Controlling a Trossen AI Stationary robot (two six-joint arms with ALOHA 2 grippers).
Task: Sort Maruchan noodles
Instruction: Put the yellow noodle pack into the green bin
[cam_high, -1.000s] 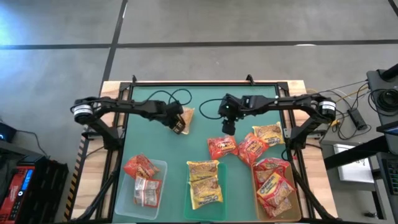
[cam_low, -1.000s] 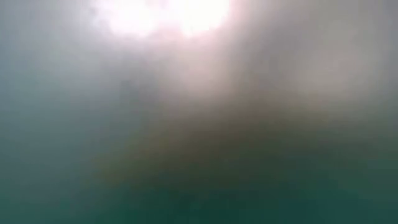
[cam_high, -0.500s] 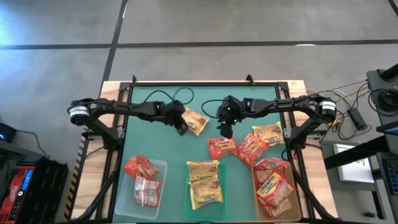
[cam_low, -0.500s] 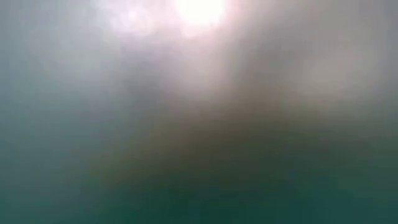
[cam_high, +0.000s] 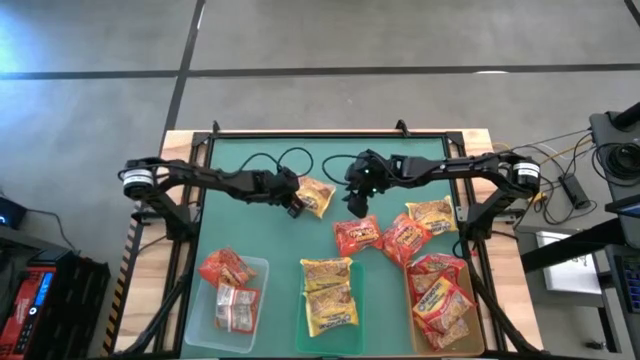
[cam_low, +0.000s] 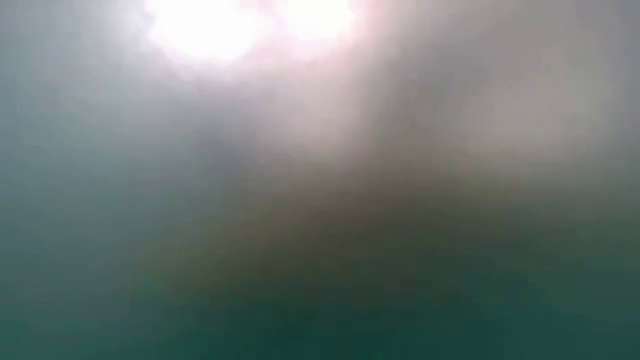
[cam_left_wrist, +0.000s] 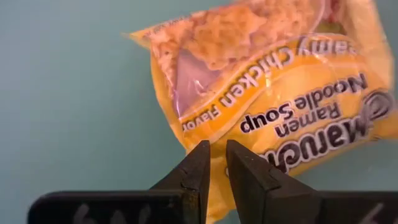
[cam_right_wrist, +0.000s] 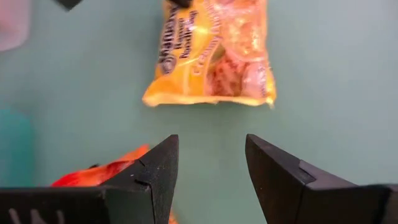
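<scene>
Since a second ago, left gripper (cam_high: 293, 204) has dragged the yellow packet (cam_high: 315, 194) toward bench (cam_high: 250, 235) centre; it pinches the packet's edge, fingers nearly shut. The packet lies flat beyond it, light, crinkly, slippery; the sealed edge seems the safest hold. Right gripper (cam_high: 358, 203) hovers just past, fingers apart, arm reaching inward.
</scene>
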